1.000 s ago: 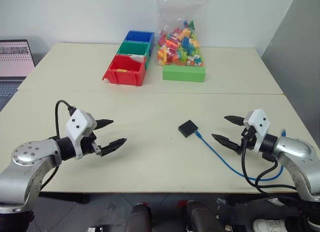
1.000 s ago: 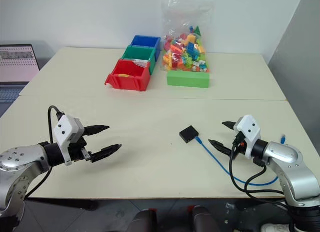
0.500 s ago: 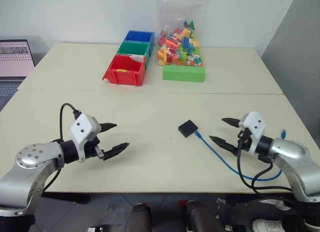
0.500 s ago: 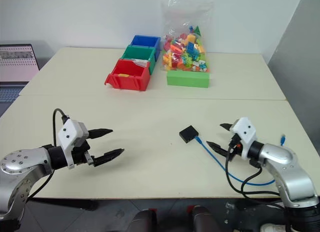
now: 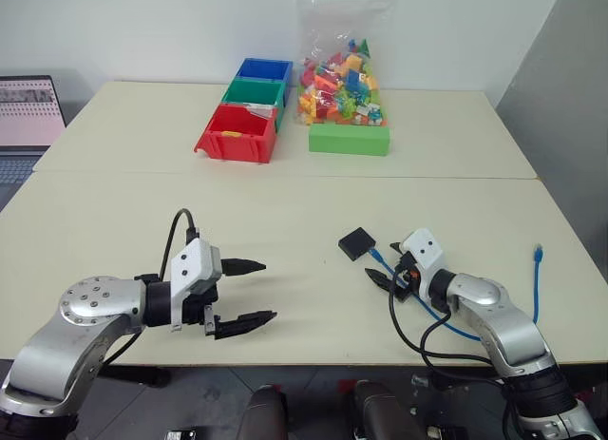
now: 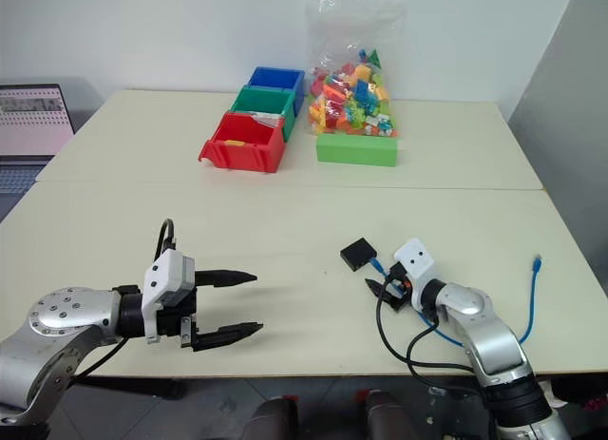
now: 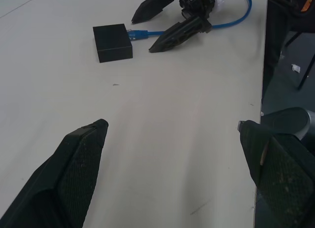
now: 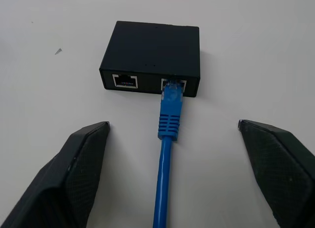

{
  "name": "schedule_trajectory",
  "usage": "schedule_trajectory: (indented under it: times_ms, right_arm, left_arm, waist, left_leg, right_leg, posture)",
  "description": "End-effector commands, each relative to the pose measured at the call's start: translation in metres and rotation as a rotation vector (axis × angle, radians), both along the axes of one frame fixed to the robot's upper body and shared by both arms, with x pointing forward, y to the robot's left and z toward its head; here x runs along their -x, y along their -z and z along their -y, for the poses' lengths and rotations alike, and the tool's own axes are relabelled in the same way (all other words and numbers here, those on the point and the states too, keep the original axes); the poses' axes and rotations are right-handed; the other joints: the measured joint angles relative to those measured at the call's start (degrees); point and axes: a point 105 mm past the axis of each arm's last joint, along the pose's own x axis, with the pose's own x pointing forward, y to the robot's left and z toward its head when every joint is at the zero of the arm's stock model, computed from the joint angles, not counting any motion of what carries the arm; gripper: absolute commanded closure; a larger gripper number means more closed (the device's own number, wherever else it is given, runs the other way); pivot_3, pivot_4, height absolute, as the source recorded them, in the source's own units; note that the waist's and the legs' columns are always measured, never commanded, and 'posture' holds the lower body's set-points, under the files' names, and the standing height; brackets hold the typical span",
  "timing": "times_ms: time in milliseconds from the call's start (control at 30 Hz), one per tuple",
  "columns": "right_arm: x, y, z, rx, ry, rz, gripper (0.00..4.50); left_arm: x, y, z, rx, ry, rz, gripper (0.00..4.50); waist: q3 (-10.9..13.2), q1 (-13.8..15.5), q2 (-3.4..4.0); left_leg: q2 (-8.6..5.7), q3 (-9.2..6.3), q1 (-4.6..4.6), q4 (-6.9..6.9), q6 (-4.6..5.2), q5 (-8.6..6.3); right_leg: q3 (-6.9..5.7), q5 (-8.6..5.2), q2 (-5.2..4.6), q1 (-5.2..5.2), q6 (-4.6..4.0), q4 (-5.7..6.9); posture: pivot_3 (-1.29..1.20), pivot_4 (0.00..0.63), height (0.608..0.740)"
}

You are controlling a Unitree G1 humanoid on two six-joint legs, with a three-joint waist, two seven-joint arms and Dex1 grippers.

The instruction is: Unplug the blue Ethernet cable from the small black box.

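Nearest, the left gripper [image 5: 255,291] hovers over the desk [image 5: 285,202], jaws spread wide and empty. The right gripper [image 8: 172,174] straddles the blue Ethernet cable [image 8: 167,154], jaws open, its plug seated in the small black box [image 8: 152,53] just ahead.

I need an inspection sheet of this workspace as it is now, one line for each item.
Surface: pale table, bare in the middle.
Job's things: blue Ethernet cable plugged into small black box; second port empty.
Clutter: red, green and blue bins, green block, bag of toy bricks.
Grippers: left gripper open, holding nothing; right gripper open, straddling the cable.
Cables: black cables at both wrists.
Surroundings: laptop, white wall.
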Motion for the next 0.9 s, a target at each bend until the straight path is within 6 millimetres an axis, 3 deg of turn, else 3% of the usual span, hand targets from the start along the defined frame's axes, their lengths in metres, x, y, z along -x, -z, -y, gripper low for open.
schedule_trajectory:
  times_ms: [33,67,367,500,633,900]
  right_arm:
    - [-0.004,-0.002,0.001,0.013,0.025,0.006,0.93]
    - [-0.005,-0.002,0.0,0.015,0.026,0.005,1.32]
    - [-0.012,0.002,0.0,0.063,0.051,0.011,3.39]
    - [-0.012,-0.006,-0.001,0.149,-0.012,0.094,4.3]
    - [-0.01,-0.023,-0.012,0.212,-0.132,0.208,4.33]
    - [0.01,-0.084,-0.064,0.347,-0.578,0.673,4.33]
  left_arm:
    - [0.002,-0.003,0.001,-0.017,0.026,0.033,0.0]
    - [0.001,-0.001,-0.001,-0.017,0.023,0.03,0.0]
    - [-0.004,0.009,-0.007,-0.013,0.001,0.021,0.0]
    - [-0.023,0.004,-0.012,0.055,-0.075,0.057,0.0]
    - [-0.031,0.004,-0.014,0.095,-0.089,0.028,0.0]
    - [-0.029,-0.008,0.001,0.308,-0.034,-0.247,0.0]
  waist:
    - [0.0,0.02,0.0]
    - [0.0,0.02,0.0]
    - [-0.01,0.03,-0.01]
    - [-0.02,0.12,-0.02]
    - [-0.01,0.11,0.0]
    - [0.03,-0.54,0.02]
  left_leg:
    - [0.0,0.0,0.0,0.0,0.0,0.0]
    - [0.0,0.01,0.0,0.0,0.0,0.0]
    - [-0.01,0.02,0.0,0.0,0.0,0.0]
    - [-0.01,0.01,0.0,0.02,0.0,0.0]
    - [-0.02,0.04,-0.01,0.04,0.0,0.0]
    - [0.01,0.02,-0.02,0.03,0.0,0.0]
  right_leg:
    - [0.0,0.0,0.0,0.0,0.0,0.0]
    - [0.0,0.0,0.0,0.0,0.0,0.0]
    - [0.0,0.0,0.0,0.0,0.0,0.0]
    - [-0.02,0.0,0.0,0.01,0.0,0.0]
    - [-0.05,0.0,0.0,0.01,0.01,-0.01]
    - [-0.16,0.0,0.05,-0.03,0.01,0.02]
  posture:
    - [0.0,0.15,0.74]
    - [0.0,0.15,0.74]
    - [0.0,0.15,0.74]
    - [0.0,0.15,0.74]
    - [0.0,0.15,0.74]
    - [0.0,0.15,0.74]
